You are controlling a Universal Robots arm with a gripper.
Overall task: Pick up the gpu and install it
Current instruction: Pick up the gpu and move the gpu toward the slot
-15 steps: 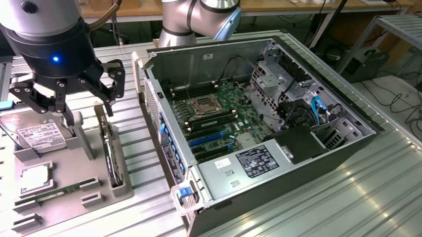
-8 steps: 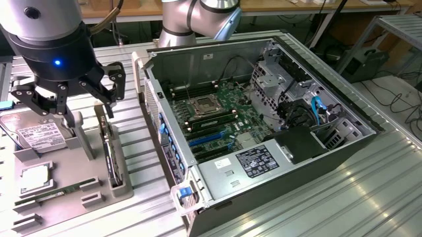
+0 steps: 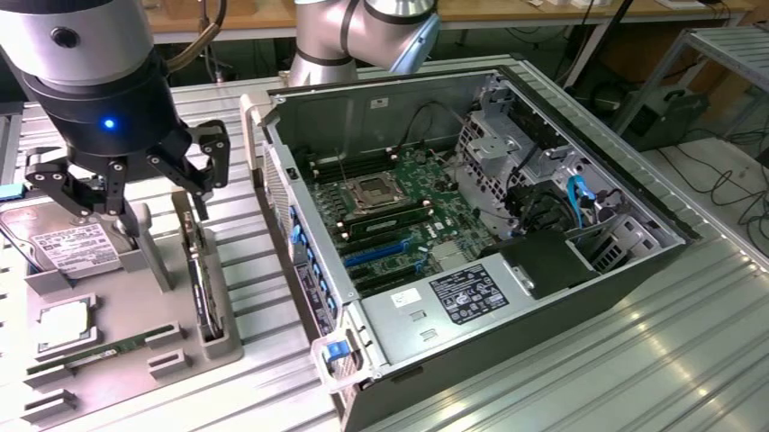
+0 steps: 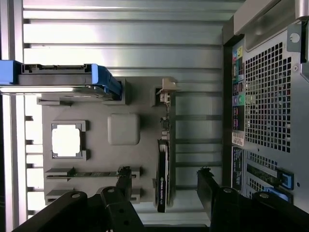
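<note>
The gpu (image 3: 204, 288) is black with a silver bracket (image 4: 166, 88). The end effector (image 3: 136, 202) is black too, with a blue light (image 3: 108, 123) above it. The tray (image 3: 121, 369) is plain grey and the desk (image 3: 625, 360) ribbed silver. The hard drive (image 3: 36, 220) is silver with a white label (image 3: 75, 250). The motherboard (image 3: 415, 216) is green with blue slots (image 3: 378, 252).

Table (image 3: 673, 360) showing ribbed bare metal, shining glossy under light. Fixture tray (image 3: 126, 310) looking smooth matt grey plastic. Gpu (image 3: 201, 279) appearing dull black, pale metal bracket at one end. Hard drive (image 3: 72, 247) showing silver metal, white paper label. Computer case (image 3: 360, 117) showing grey sheet metal, perforated rear panel, blue plastic tabs. Gripper (image 3: 157, 216) looking matt black. Arm housing (image 3: 85, 36) gleaming smooth silver.
</note>
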